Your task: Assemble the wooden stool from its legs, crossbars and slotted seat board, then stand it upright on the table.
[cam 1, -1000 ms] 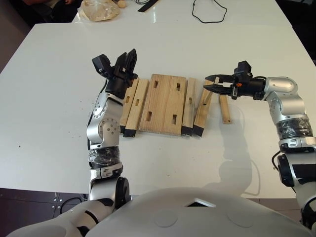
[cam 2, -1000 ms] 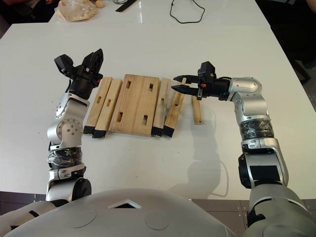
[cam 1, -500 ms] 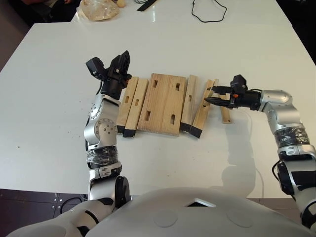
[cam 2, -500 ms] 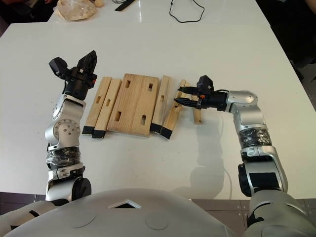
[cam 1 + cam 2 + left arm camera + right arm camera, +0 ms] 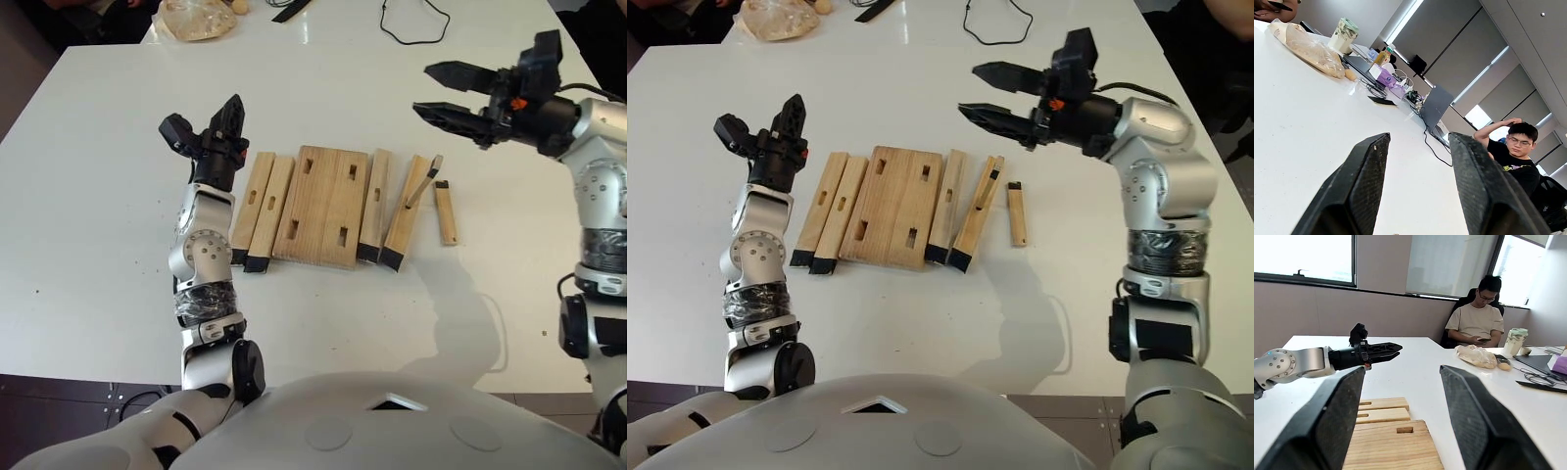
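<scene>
Presently the right pincer (image 5: pixel 423 88) and left pincer (image 5: pixel 1418 139) hover open above the white bench (image 5: pixel 118 245); the pale slotted wooden seat board (image 5: pixel 323 206) lies flat between wooden legs (image 5: pixel 265 201). A careless descent could topple the slim leaning crossbar (image 5: pixel 423 181).

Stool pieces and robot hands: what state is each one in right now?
Seat board: lying flat, slots up, nothing fitted.
Left two legs: lying flat beside the board.
Right two legs: lying flat beside the board.
Thin crossbar: tilted, lower end on the rightmost leg.
Short crossbar: lying flat, apart from the legs.
Left gripper: open, empty.
Right gripper: open, empty.
</scene>
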{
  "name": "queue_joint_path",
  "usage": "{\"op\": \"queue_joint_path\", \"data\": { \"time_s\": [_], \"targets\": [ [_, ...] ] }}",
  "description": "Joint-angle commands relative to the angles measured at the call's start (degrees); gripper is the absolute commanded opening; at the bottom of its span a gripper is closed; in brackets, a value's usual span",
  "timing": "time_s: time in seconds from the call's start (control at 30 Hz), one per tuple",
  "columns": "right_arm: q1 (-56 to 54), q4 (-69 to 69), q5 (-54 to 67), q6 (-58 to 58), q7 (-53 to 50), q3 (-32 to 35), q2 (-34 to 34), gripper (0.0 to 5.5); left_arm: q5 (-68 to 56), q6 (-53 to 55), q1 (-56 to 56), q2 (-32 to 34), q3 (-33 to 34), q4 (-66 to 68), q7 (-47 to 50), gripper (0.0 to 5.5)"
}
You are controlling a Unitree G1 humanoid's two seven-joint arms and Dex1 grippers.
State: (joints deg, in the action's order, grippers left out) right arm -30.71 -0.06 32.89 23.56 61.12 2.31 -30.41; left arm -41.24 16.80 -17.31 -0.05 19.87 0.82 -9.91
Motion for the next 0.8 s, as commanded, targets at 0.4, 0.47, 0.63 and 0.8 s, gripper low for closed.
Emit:
{"op": "queue_joint_path", "data": {
  "time_s": [0.4, 0.47, 0.63, 0.8],
  "targets": [
    [1.8, 2.2, -2.3, -1.4, -9.5, 1.6, 6.2, 2.81, 1.2, 0.0, -1.7, 0.4, -1.2, 3.4, -0.3, 2.21],
    [3.5, 3.1, -4.2, -2.0, -9.4, -0.3, 6.3, 2.81, 1.3, 0.0, -1.4, 0.4, -1.3, 3.4, -0.4, 2.21],
    [7.7, 10.2, -11.0, -7.1, -10.4, -4.9, 7.7, 2.81, 1.6, 0.1, -1.2, 0.3, -1.5, 3.8, -0.6, 2.21],
    [6.5, 5.3, -7.8, -6.6, -11.4, -2.2, 7.5, 2.81, 1.2, 0.4, -0.7, 0.6, -1.0, 3.3, -0.4, 2.21]
  ]
}}
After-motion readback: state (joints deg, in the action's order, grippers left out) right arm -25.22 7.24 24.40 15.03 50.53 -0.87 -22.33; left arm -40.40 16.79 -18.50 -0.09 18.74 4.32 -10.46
